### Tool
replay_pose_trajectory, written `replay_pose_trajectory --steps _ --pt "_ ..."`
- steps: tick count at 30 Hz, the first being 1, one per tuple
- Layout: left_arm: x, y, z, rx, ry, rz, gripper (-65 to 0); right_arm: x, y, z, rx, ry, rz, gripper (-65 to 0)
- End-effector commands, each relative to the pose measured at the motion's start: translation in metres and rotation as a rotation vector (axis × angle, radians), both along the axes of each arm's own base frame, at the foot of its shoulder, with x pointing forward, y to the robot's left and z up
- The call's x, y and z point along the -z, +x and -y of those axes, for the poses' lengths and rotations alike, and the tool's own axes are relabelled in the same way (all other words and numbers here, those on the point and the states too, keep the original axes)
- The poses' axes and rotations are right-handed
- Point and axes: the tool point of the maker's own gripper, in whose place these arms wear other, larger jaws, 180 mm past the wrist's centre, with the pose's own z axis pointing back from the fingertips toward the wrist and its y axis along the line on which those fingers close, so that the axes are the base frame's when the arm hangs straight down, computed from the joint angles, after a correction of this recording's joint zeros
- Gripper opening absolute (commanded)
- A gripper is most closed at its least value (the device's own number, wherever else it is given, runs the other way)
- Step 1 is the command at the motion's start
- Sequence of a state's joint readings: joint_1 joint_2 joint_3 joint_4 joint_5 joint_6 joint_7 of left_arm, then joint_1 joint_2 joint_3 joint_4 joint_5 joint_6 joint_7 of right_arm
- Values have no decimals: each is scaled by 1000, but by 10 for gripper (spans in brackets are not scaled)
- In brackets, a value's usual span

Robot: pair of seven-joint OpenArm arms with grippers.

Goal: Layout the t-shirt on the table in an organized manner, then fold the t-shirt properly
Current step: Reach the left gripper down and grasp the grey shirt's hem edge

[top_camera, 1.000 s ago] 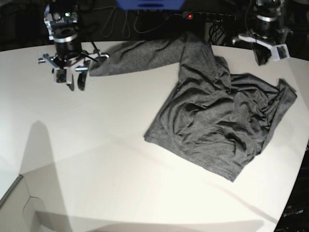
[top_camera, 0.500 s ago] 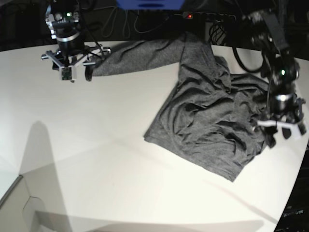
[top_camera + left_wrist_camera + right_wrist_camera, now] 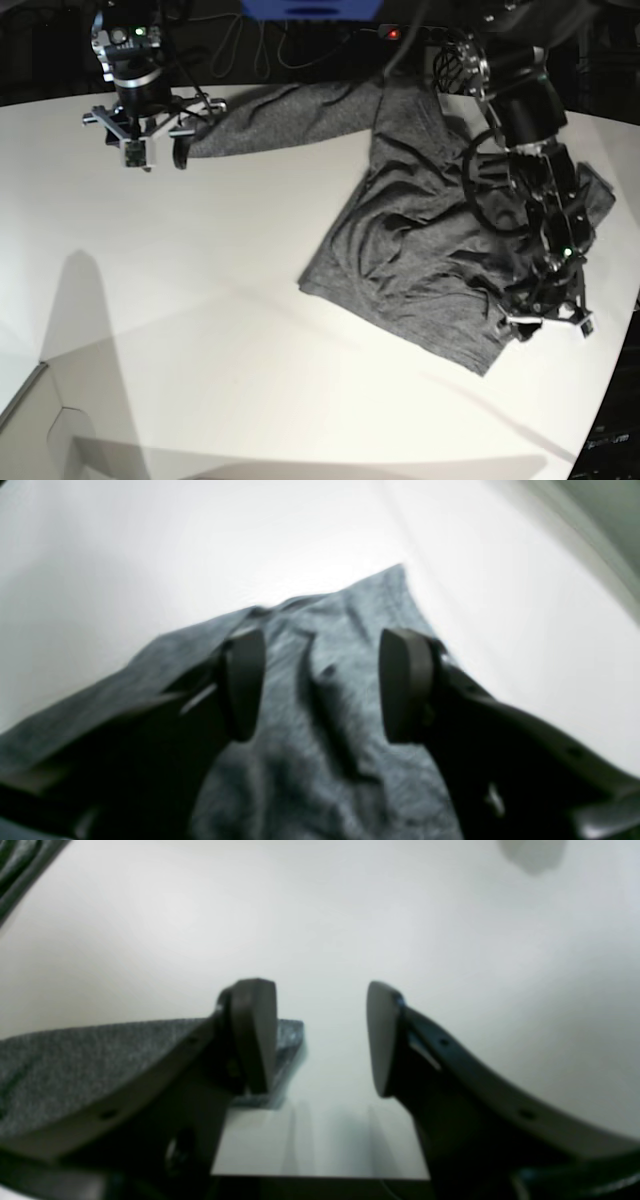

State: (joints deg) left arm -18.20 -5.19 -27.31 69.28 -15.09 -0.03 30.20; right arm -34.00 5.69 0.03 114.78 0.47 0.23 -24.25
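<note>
Pincers both gape: left pincer [image 3: 320,685] poised over t-shirt [image 3: 440,260] hem, right pincer [image 3: 320,1037] beside sleeve end.

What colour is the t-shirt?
Heathered dark grey, plain, no print: the t-shirt shows best in the base view.

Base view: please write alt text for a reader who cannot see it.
A crumpled dark grey t-shirt lies on a white table, one sleeve stretched out sideways. The left gripper hangs over the shirt's near corner, jaws open; the right gripper hovers at the sleeve's cuff, jaws open.
</note>
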Motion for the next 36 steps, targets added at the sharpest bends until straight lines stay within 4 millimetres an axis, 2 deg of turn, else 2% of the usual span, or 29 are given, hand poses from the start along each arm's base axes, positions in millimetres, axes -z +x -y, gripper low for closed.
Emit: replay_pose_trajectory --steps 1,4,9,15,22,25,29,30,31,33,36 --pt "-20 16 1 12 21 60 -294 -8 3 0 -6 -5 28 -352" --pt "-11 24 16 44 49 74 -294 -4 2 1 -1 -6 -5 -352" --pt "10 25 32 100 88 46 -296 -2 1 2 -1 -7 -16 -352" --pt "22 17 31 97 89 20 -295 -2 1 2 -1 -7 -16 -352" --pt "23 17 32 102 89 17 -301 -2 1 0 -5 -5 -16 -352" --pt "32 16 33 104 73 -10 -385 -2 1 -1 -6 -4 -17 -352" --pt "50 15 36 102 48 -57 -623 -2 1 1 -2 -6 -16 -352" --pt "52 14 35 100 45 -62 -650 -2 1 2 -1 -7 -16 -352" --pt "52 15 35 100 44 -62 -650 -2 1 2 -2 -9 -16 -352" --pt "39 18 34 100 55 -28 -645 -2 1 2 -2 -9 -16 -352" --pt "5 17 34 101 92 65 -648 -2 1 2 -2 -9 -16 -352"
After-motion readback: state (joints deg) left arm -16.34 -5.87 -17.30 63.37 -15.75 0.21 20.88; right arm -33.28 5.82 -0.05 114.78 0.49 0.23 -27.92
